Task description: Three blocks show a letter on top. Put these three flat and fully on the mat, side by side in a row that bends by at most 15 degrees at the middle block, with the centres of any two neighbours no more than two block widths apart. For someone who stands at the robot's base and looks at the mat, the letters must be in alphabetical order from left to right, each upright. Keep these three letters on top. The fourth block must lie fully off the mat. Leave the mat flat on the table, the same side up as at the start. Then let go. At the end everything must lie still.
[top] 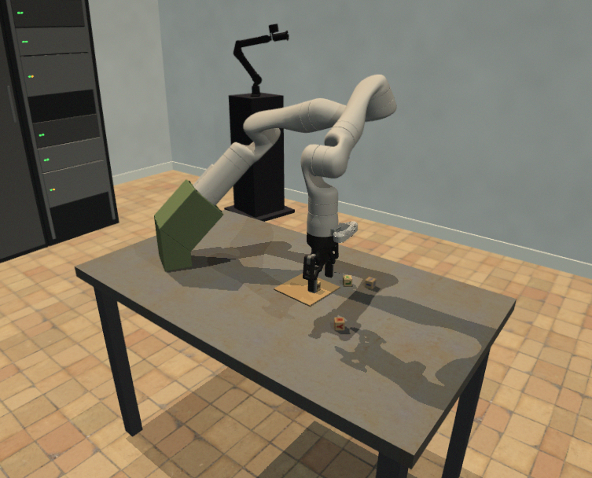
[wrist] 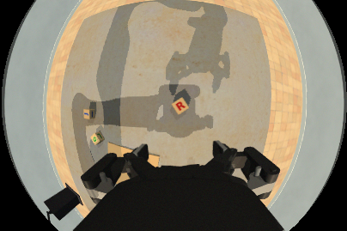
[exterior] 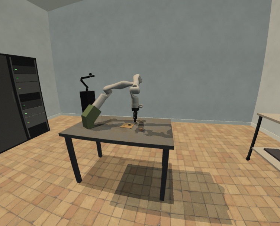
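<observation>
The tan mat [top: 292, 290] [exterior: 124, 126] [wrist: 153, 159] lies flat on the table. One block [top: 318, 285] [exterior: 129, 124] stands on it, partly behind a finger in the top view; its top letter is not readable. A block with a red R on top [top: 339, 323] [exterior: 141, 129] [wrist: 180, 106] stands off the mat, turned askew. A green-lettered block [top: 347, 280] [exterior: 136, 122] [wrist: 97, 137] and a block with a dark blue mark [top: 369, 282] [exterior: 141, 121] [wrist: 88, 114] stand off the mat; their top letters are unclear. My gripper [top: 321, 281] [exterior: 135, 120] [wrist: 180, 150] is open and empty, above the table.
The green arm mount [top: 182, 229] [exterior: 90, 117] stands at one end of the table [top: 234, 308] [exterior: 110, 136]. A black pedestal [top: 257, 154] with a small arm stands behind the table. Shadows of my arm cross the table and blocks.
</observation>
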`<state>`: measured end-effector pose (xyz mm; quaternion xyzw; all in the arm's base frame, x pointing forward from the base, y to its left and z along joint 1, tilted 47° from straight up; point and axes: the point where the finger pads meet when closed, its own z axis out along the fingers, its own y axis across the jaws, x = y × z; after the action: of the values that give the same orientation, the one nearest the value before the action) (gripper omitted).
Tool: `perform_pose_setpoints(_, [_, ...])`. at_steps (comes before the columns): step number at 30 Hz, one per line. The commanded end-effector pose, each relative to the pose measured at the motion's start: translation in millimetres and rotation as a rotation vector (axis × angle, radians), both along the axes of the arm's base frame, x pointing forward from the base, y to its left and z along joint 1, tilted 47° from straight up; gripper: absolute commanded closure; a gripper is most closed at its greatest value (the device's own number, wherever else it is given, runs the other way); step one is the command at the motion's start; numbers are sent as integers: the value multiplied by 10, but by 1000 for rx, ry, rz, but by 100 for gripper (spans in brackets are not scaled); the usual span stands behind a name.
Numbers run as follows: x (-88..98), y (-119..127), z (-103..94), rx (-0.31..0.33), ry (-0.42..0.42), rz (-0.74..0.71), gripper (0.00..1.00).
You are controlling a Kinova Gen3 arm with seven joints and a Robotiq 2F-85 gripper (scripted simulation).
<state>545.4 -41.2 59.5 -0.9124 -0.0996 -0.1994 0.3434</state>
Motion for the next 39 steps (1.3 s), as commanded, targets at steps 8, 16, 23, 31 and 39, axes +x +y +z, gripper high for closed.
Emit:
perform_pose_setpoints(8, [-72,28,55,1,6,-10,0])
perform_pose_setpoints(16, [-726,378,415,25,64,-72,0])
perform_pose_setpoints(23, [-1246,662,637,47,106,-110,0])
perform_pose_setpoints(31, [-1346,717,674,51,113,-116,0])
perform_pose_setpoints(39, [-1346,717,674,51,113,-116,0])
